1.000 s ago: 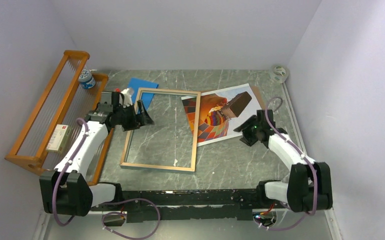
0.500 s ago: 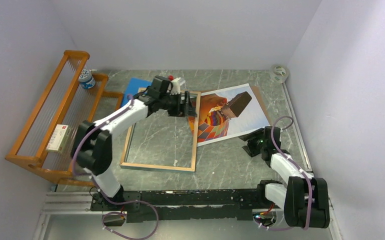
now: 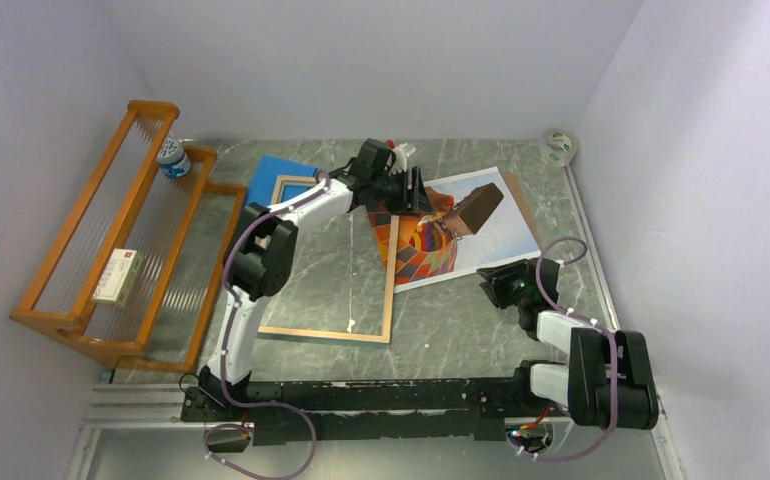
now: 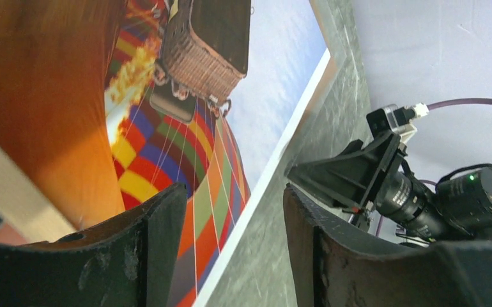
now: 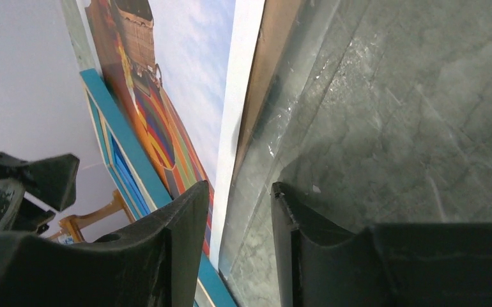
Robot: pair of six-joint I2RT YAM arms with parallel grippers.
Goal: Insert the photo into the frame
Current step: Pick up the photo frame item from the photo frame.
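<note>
Your right gripper sits low over the table, just off the photo's near edge, jaws partly apart with nothing between them. Its camera shows you a brown board under the photo's white edge, and turquoise on the frame, which reads as plain wood from above. The photo lies flat to the right of the frame, its left edge crossed by the frame's right rail. Farther back, your left gripper hovers over the photo, jaws well apart and empty. Its camera catches the right gripper opposite.
</note>
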